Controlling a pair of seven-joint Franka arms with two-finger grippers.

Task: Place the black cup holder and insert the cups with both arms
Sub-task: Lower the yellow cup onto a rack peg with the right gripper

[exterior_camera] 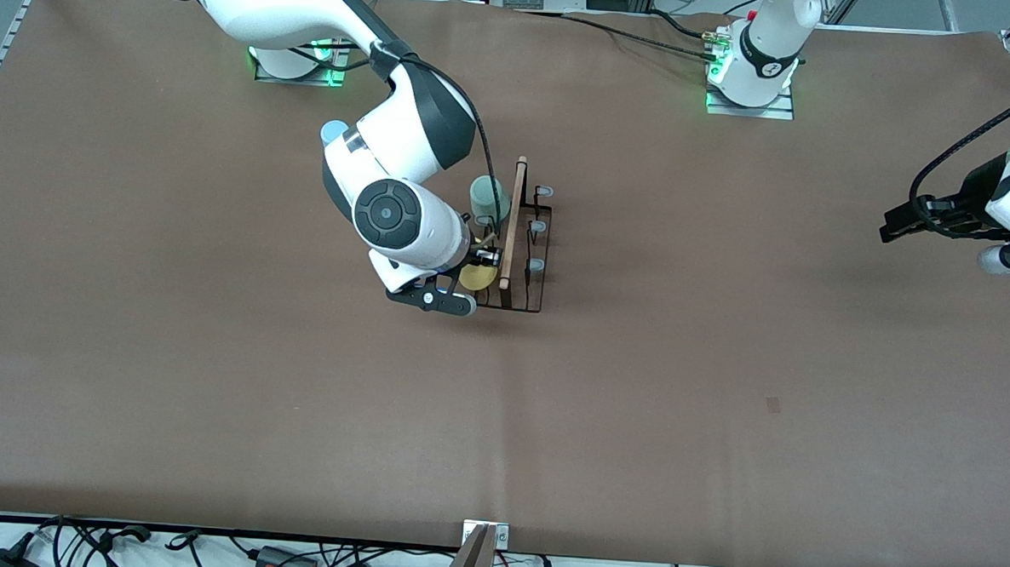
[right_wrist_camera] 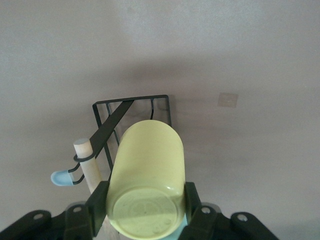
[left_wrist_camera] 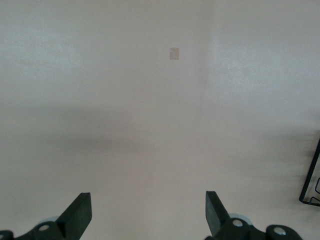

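Note:
The black cup holder (exterior_camera: 533, 259) stands mid-table, its wooden rod handle (exterior_camera: 513, 224) along the top. The pale green cup (exterior_camera: 486, 199) sits upside down on a peg at the holder's end farther from the front camera. My right gripper (exterior_camera: 482, 267) is shut on the yellow cup (exterior_camera: 477, 276) and holds it, bottom toward the wrist, at the holder's nearer end. In the right wrist view my fingers (right_wrist_camera: 98, 204) clamp the yellow cup (right_wrist_camera: 150, 170) over the wire frame (right_wrist_camera: 131, 102). The light blue cup (exterior_camera: 333, 130) shows partly past the right arm. My left gripper (exterior_camera: 893, 227) is open and empty, waiting over the left arm's end of the table.
Three pale-tipped pegs (exterior_camera: 538, 227) on the holder's side toward the left arm are bare. A small patch (exterior_camera: 773, 404) marks the brown table cover. In the left wrist view a corner of the holder (left_wrist_camera: 311, 182) shows at the edge.

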